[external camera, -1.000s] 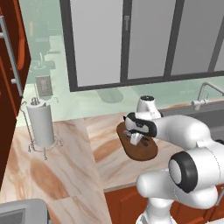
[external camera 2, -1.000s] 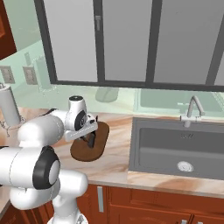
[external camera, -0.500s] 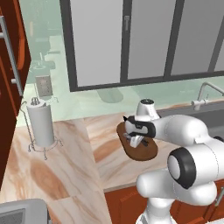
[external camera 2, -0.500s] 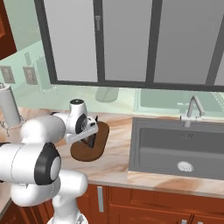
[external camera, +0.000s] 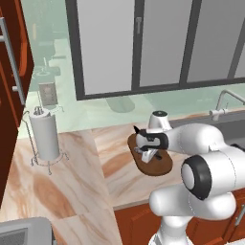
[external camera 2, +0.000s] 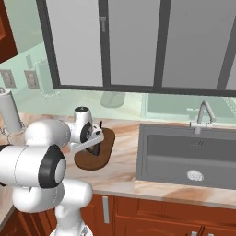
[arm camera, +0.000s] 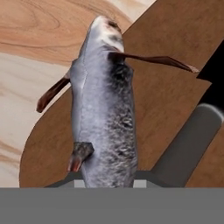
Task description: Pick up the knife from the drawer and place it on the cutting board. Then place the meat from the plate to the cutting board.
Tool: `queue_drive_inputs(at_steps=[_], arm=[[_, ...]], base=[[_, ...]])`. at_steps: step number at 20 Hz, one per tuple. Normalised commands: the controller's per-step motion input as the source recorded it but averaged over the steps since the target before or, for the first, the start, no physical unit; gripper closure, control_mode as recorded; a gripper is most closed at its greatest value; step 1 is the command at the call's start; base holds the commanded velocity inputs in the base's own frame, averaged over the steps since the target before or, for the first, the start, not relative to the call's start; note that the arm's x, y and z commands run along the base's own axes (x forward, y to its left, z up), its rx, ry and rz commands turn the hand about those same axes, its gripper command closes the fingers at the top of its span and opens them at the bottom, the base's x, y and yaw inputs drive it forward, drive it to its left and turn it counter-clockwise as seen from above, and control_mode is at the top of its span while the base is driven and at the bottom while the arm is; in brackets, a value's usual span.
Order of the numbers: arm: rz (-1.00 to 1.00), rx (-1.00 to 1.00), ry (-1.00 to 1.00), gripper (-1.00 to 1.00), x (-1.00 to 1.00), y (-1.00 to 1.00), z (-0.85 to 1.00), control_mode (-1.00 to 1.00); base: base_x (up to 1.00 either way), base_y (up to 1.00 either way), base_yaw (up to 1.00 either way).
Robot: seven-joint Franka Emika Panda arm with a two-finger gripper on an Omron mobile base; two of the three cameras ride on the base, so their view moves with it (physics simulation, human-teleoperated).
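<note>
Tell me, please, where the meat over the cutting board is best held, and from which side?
Around the middle of its long grey body, as the gripper seems to hold the meat now, closing across the slim thickness from above. The thin reddish fins sticking out sideways look too flimsy. It hangs over the cutting board.

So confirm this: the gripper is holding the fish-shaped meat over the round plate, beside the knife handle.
Not over a plate. The hand view shows the meat, held by the gripper, above the brown cutting board, beside the knife handle.
</note>
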Motion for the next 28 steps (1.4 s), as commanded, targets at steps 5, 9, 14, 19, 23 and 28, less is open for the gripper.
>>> queue_drive_inputs(at_steps=[5,9,14,19,23,28], arm=[[0.0,0.0,0.0,1.0,0.01,-0.03,-0.15,-1.0],[0.0,0.0,0.0,1.0,0.0,-0.02,-0.13,-1.0],[0.0,0.0,0.0,-1.0,0.0,0.0,-0.05,-1.0],[0.0,0.0,0.0,-1.0,0.0,0.0,0.0,-1.0],[0.0,0.01,0.0,-1.0,0.0,0.0,0.36,-1.0],[0.0,0.0,-0.01,-1.0,0.0,0.01,0.92,-1.0]], base=[[0.0,0.0,0.0],[0.0,0.0,0.0],[0.0,0.0,0.0],[0.0,0.0,0.0],[0.0,0.0,0.0],[0.0,0.0,0.0]])
